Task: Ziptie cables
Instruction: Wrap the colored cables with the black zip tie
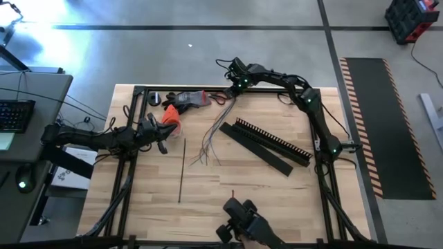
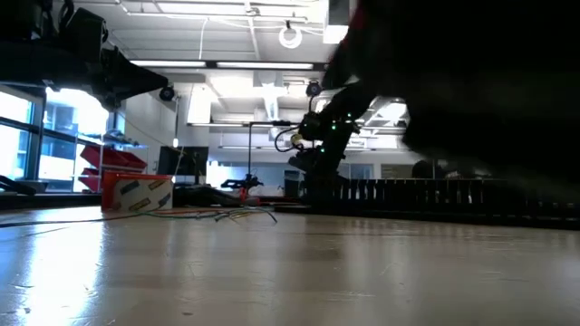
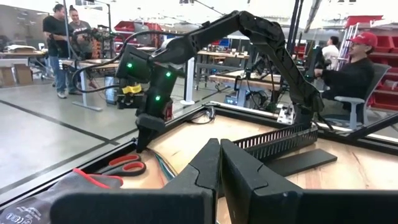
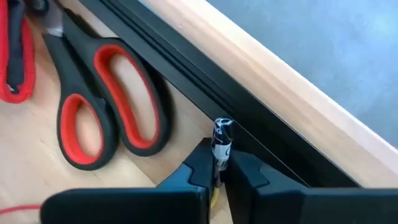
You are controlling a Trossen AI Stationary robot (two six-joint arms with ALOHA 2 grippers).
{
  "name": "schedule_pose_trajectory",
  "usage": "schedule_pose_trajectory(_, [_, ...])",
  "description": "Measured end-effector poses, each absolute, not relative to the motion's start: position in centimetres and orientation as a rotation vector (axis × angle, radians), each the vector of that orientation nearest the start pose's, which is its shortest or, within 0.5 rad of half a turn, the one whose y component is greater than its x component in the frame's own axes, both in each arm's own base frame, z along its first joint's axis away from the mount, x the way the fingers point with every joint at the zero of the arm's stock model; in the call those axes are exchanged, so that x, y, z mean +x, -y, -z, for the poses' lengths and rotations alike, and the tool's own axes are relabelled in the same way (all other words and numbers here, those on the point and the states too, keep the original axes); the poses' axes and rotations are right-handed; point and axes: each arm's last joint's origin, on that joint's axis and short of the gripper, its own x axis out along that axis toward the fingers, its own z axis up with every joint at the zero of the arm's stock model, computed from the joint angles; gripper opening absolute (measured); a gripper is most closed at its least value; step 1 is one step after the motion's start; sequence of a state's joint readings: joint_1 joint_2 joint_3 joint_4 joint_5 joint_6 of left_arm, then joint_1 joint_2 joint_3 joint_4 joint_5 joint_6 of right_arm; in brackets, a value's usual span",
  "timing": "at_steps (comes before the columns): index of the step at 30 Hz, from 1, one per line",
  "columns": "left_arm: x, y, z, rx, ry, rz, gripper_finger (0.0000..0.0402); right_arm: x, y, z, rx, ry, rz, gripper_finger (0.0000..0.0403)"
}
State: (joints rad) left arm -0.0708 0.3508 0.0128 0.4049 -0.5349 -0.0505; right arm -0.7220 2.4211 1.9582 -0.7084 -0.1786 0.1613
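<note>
We're early: the cables (image 1: 205, 149) are gathered only at their far end, fanning from near the far edge toward the centre, with no tie around them. The right gripper (image 1: 231, 88) is at the far edge by the scissors (image 4: 106, 102), fingers pinched on the cables' black-and-white wrapped end. The left gripper (image 3: 219, 163) waits near the left edge, fingers closed, holding nothing. The tying is all left, we judge.
</note>
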Motion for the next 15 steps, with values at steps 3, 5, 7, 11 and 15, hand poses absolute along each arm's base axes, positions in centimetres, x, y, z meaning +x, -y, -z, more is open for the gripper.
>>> schedule_pose_trajectory(3, [11.6, -0.7, -17.6, -0.07, 0.076, -0.463, 0.0, 38.8, 32.3, -15.4, 0.6, -0.991, 0.542, 0.0004])
schedule_pose_trajectory(5, [11.6, -0.7, -17.6, -0.07, 0.076, -0.463, 0.0, 39.3, 31.5, -18.3, 0.549, -0.928, 0.521, 0.0003])
schedule_pose_trajectory(7, [11.6, -0.7, -17.6, -0.07, 0.074, -0.463, 0.0, 40.0, 30.2, -21.5, 0.477, -0.852, 0.488, 0.0002])
schedule_pose_trajectory(11, [11.6, -0.7, -17.5, -0.078, 0.071, -0.463, 0.0, 41.4, 25.9, -26.1, 0.345, -0.79, 0.4, 0.0002])
schedule_pose_trajectory(15, [11.6, -0.7, -17.5, -0.084, 0.073, -0.462, 0.0, 41.9, 20.0, -32.4, 0.197, -0.661, 0.283, 0.0001])
